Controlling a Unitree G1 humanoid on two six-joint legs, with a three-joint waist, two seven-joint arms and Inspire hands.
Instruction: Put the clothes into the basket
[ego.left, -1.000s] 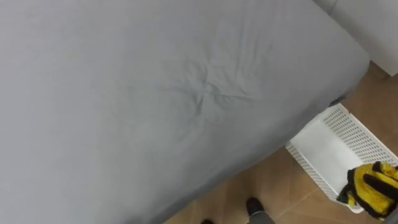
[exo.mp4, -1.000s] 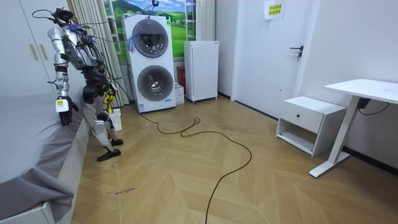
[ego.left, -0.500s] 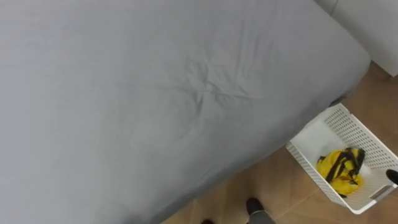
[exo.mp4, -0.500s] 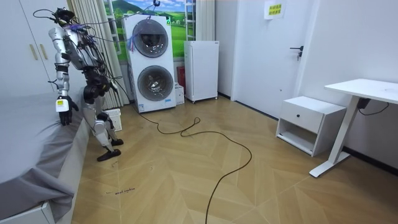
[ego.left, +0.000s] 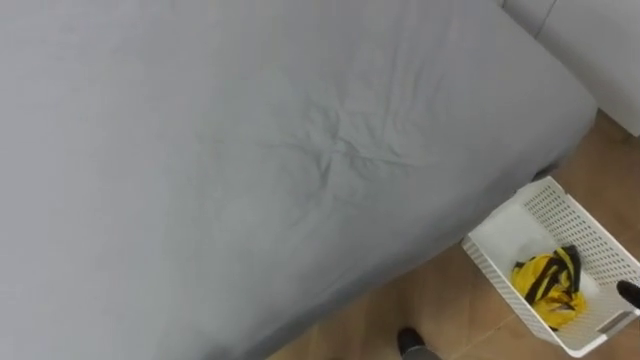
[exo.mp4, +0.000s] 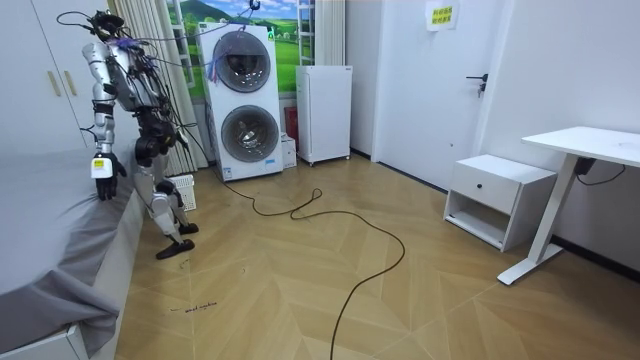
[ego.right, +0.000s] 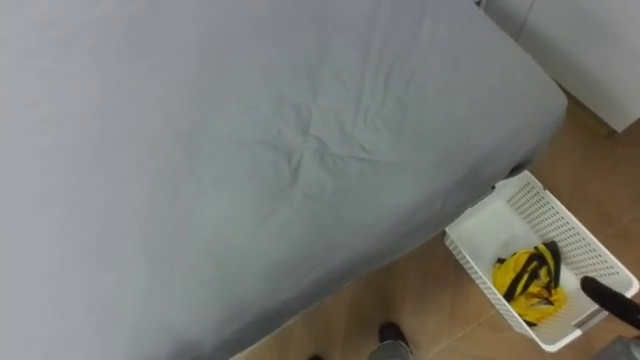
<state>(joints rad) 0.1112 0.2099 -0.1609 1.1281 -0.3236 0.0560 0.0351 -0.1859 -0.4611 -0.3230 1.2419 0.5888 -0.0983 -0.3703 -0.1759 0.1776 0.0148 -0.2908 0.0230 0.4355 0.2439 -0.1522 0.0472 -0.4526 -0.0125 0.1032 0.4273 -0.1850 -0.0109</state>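
Note:
A yellow and black garment lies bunched inside the white slatted basket. The basket stands on the wooden floor by the bed's corner. One dark straight finger of my right hand pokes in over the basket's near right rim, holding nothing. In the room view I stand upright at the bed's corner, with the basket by my legs. My left hand hangs relaxed and empty beside the mattress edge.
The grey sheeted bed takes up most of the eye views, with no clothes on it. White furniture stands past its far corner. In the room view are stacked washing machines, a white cabinet, a nightstand and a desk.
A second ago my right hand held the yellow garment above the basket. It let go, the garment dropped into the basket, and the hand drew back to the right edge.

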